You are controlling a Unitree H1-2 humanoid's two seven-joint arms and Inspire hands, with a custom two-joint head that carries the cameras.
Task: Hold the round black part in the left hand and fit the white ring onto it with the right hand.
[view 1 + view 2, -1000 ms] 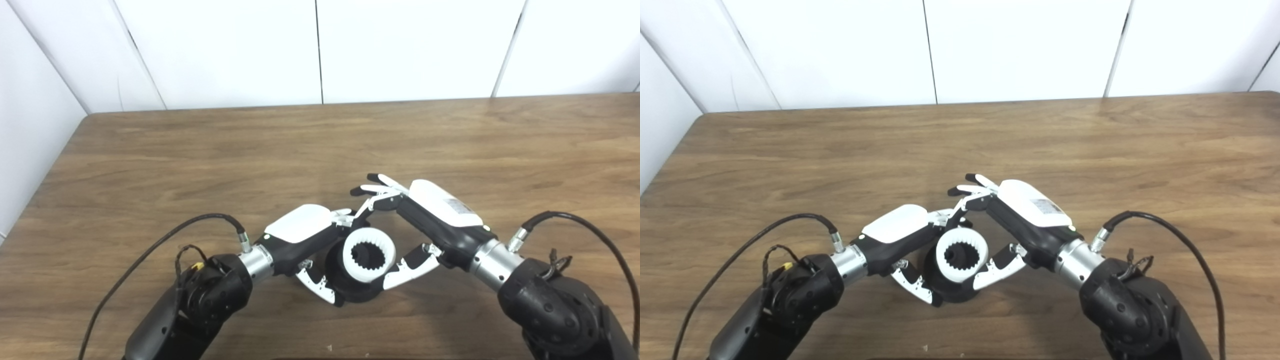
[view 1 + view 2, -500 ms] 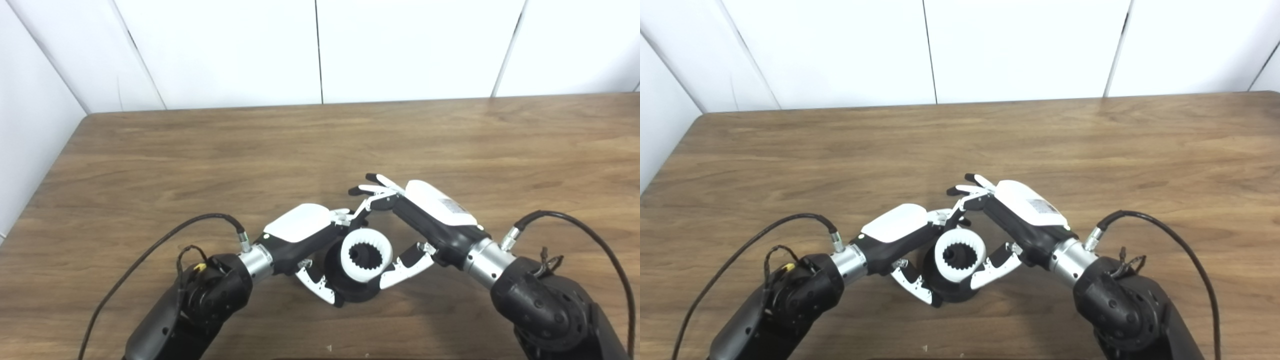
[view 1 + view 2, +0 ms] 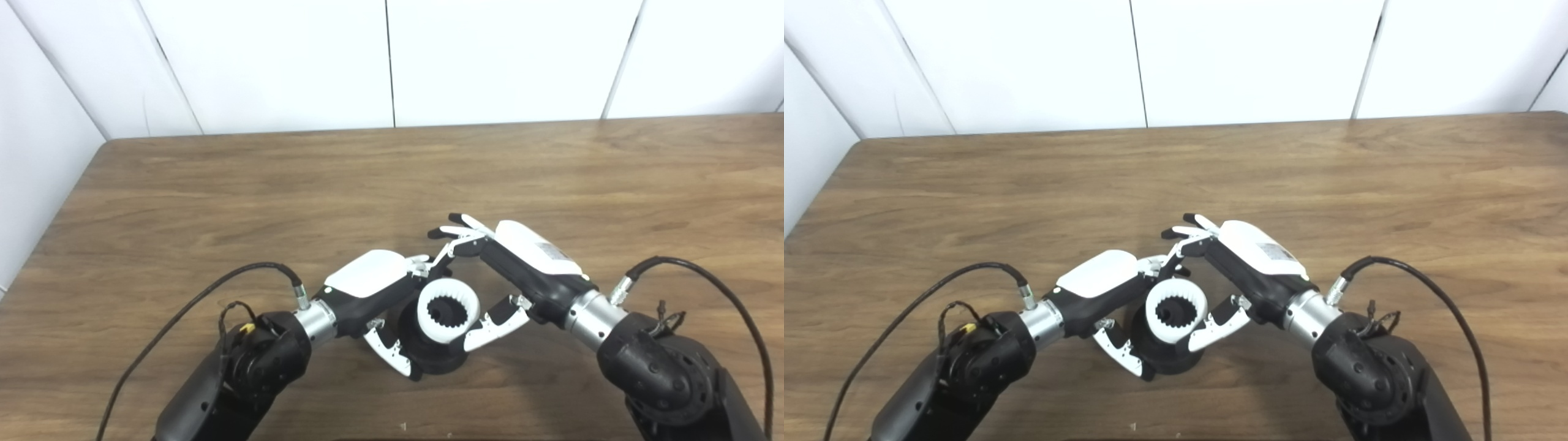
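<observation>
Ring (image 3: 448,310) sits on top of black part (image 3: 432,358), near table (image 3: 184,196) front edge at 6 o'clock. I see left hand (image 3: 373,291) wrapped on black part from 9 o'clock, fingers clamped. Right hand (image 3: 520,269) at 3 o'clock, thumb and fingers touching ring from either side, upper fingers splayed past it toward 12.

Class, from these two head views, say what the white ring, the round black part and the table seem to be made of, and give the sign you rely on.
White ring: probably moulded plastic, matt, evenly white, with crisp inner teeth.
Round black part: likely plastic or rubber, dull black, no metallic glint; uncertain.
Table: wood or wood-look laminate, with brown grain streaks and a soft sheen.
</observation>
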